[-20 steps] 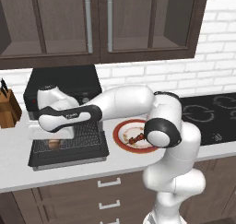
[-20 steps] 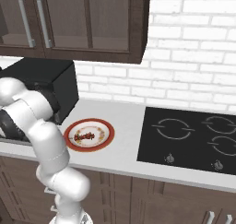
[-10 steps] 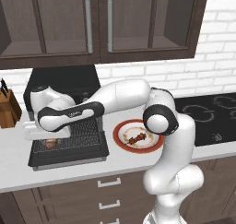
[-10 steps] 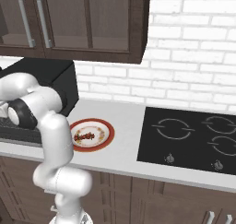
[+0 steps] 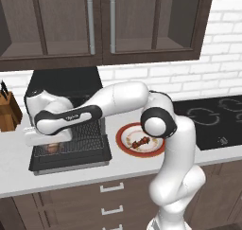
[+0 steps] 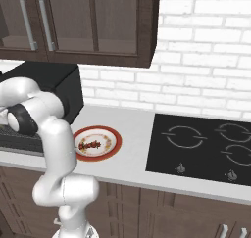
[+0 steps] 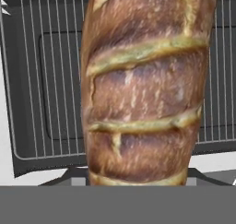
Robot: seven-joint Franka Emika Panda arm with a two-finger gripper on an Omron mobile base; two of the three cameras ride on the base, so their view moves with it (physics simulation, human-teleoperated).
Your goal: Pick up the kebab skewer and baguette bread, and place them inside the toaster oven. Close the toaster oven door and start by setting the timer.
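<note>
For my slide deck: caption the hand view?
Baguette bread held by the tool above the toaster oven's wire rack.

A rough, cracked crust is seen on the baguette bread (image 7: 147,85), over thin shiny metal wire on the rack (image 7: 50,80). The toaster oven (image 5: 64,84) looks matt black; the plate (image 6: 112,141) is glossy.

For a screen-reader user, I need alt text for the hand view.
A scored brown baguette bread fills the middle of the frame from top to bottom, close to the camera. Behind it lie the wire rack and the open toaster oven door, with white counter at left.
</note>
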